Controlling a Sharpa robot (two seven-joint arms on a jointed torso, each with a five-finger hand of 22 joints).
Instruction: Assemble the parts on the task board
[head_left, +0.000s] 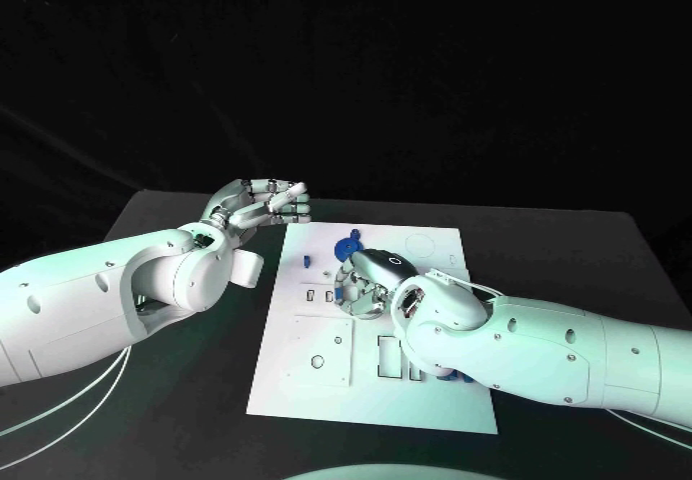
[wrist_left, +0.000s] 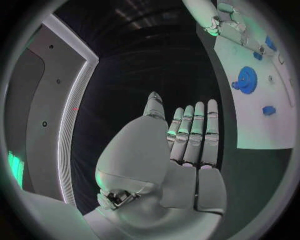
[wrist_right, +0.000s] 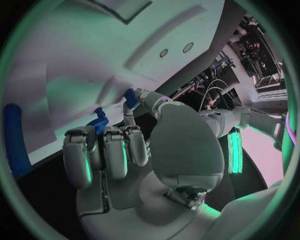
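Blue gear (head_left: 348, 246) lies just far of right hand (head_left: 368, 285), fingers curled, grip unclear; left hand (head_left: 264, 203) open, off board's (head_left: 310, 390) far-left corner.

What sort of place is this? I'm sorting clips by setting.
Probably a robotics test bench: a black table before a black backdrop, a white task board with small blue parts, including a blue gear, and two robot hands.
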